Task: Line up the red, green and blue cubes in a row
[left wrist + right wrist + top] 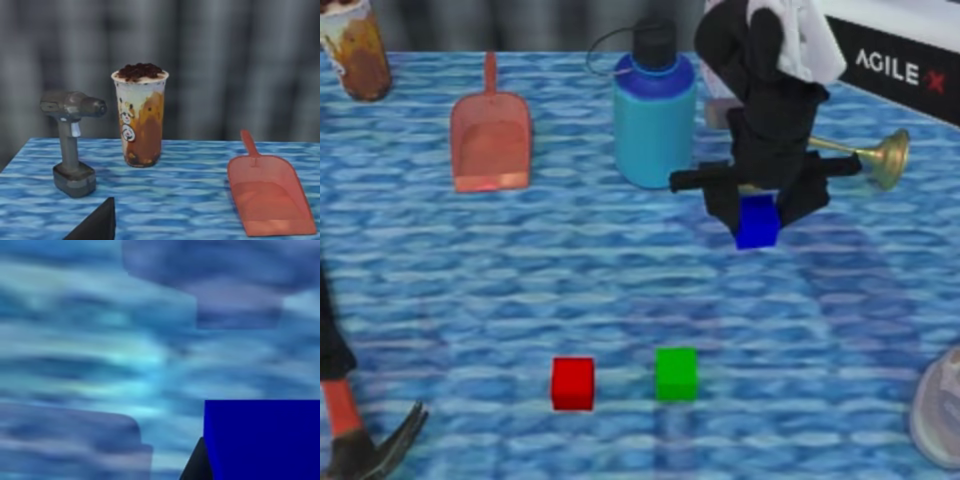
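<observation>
My right arm reaches in from one o'clock, its pincer (757, 215) pointing down, fingers clamped on the blue cube (758, 222). My left arm sits parked at about nine o'clock.

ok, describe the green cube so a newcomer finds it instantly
Start at the tall teal-and-blue bottle at the back of the table, then come straight toward the near edge. Two small cubes sit side by side there; the green cube is the right one, beside the red cube.

A table (520, 270) in rippled blue cloth; behind it a dim grey, perhaps curtained, wall (240, 60).
</observation>
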{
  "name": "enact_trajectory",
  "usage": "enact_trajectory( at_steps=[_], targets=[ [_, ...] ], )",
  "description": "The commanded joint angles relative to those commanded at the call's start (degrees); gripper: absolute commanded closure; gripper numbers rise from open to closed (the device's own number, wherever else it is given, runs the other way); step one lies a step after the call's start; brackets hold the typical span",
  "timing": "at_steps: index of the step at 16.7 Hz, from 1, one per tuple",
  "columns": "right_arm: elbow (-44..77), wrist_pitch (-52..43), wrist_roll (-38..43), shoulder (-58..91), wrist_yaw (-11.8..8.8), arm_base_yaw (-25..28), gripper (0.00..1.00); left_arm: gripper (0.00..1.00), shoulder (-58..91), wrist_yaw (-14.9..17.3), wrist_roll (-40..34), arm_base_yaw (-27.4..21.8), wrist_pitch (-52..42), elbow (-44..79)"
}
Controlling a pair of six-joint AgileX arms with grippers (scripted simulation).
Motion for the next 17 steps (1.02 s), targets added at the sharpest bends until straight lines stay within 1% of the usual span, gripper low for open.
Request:
enact_trajectory(
  at_steps=[3,8,11,13,17],
  targets=[
    [-5.78,1.8,3.01,-4.89,0.0,1.89,1.0,0.0,0.0,0.0,0.0,0.0,0.0,0.0],
    [-24.56,5.99,11.17,-17.13,-0.04,7.13,1.0,0.0,0.0,0.0,0.0,0.0,0.0,0.0],
    [-32.88,8.25,15.47,-23.55,-0.07,10.04,1.0,0.0,0.0,0.0,0.0,0.0,0.0,0.0],
    [-35.35,9.12,17.06,-25.9,-0.06,11.12,1.0,0.0,0.0,0.0,0.0,0.0,0.0,0.0],
    [-35.55,9.11,17.29,-25.97,-0.11,10.98,1.0,0.0,0.0,0.0,0.0,0.0,0.0,0.0]
  ],
)
